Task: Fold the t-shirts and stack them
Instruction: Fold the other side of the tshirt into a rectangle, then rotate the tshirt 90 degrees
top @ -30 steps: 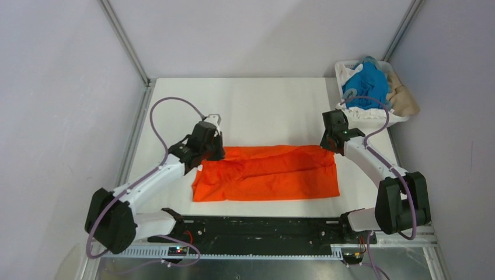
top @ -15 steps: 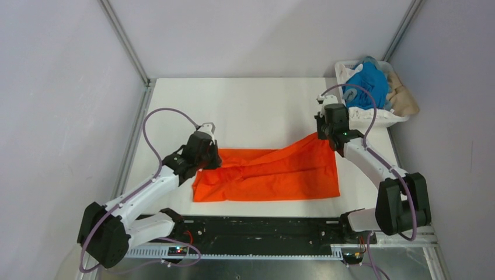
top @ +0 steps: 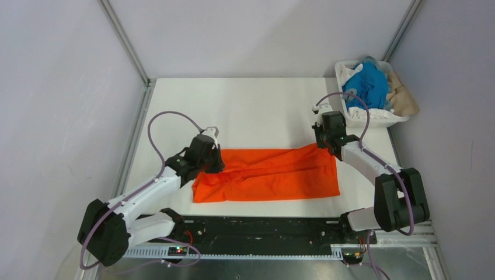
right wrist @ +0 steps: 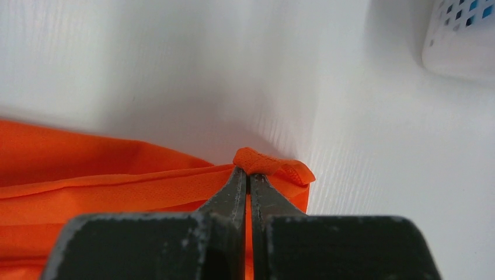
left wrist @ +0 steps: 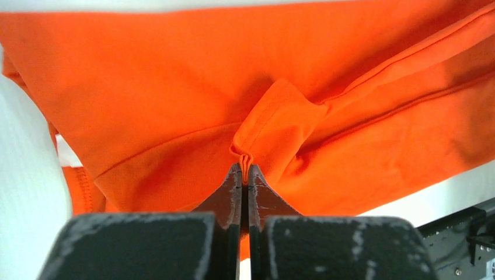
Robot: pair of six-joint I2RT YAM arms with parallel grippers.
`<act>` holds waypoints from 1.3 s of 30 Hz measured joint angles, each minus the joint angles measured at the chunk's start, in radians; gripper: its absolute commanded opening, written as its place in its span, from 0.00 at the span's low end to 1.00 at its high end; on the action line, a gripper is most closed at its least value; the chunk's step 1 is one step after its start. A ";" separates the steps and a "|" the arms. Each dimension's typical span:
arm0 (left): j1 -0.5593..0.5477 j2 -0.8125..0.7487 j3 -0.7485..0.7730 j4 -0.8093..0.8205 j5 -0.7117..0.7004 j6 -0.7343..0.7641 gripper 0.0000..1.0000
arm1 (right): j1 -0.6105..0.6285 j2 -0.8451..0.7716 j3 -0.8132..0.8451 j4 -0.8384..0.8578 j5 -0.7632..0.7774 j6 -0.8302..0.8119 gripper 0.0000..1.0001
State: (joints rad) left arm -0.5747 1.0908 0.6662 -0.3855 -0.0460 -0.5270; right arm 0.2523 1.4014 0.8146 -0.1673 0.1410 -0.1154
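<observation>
The bright orange t-shirt (top: 265, 174) lies folded lengthwise on the white table. My left gripper (top: 211, 161) is shut on a fold in its left part, in from the far left corner; the left wrist view shows the jaws pinching a small fold of orange cloth (left wrist: 274, 116). My right gripper (top: 324, 140) is shut on the far right corner, lifted slightly; the right wrist view shows the jaws pinching a bunched hem (right wrist: 269, 165). A blue t-shirt (top: 366, 86), a white one (top: 352, 73) and a beige one (top: 404, 96) sit in or on the basket.
The white plastic basket (top: 376, 118) stands at the far right corner of the table (top: 257, 105), close behind my right gripper; its corner shows in the right wrist view (right wrist: 461, 41). A black rail (top: 257, 227) runs along the near edge.
My right gripper took hold of the shirt's far right corner, raised it toward the basket, then came back down and inward. My left gripper shifted slightly nearer, still holding its fold.
</observation>
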 measured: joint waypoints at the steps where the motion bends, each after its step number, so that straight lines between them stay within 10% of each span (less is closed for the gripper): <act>1: -0.002 -0.008 -0.014 0.000 0.005 -0.003 0.00 | 0.002 -0.006 -0.006 -0.003 0.000 0.003 0.00; 12: -0.034 -0.103 -0.176 0.004 0.106 -0.087 0.62 | 0.068 -0.158 -0.035 -0.229 0.124 0.198 0.45; 16: -0.120 -0.248 -0.277 0.004 0.216 -0.156 0.96 | 0.091 -0.332 -0.070 -0.386 0.165 0.405 0.93; 28: -0.171 -0.552 -0.240 -0.078 0.229 -0.240 1.00 | 0.011 -0.788 -0.121 -0.511 0.212 0.739 0.99; 39: -0.093 0.170 0.018 0.045 0.059 -0.236 1.00 | 0.000 -0.258 -0.126 -0.172 -0.134 0.676 0.99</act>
State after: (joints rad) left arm -0.6674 1.2610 0.6842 -0.3401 0.0132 -0.7631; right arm 0.2527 1.1431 0.6884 -0.3397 0.0067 0.5602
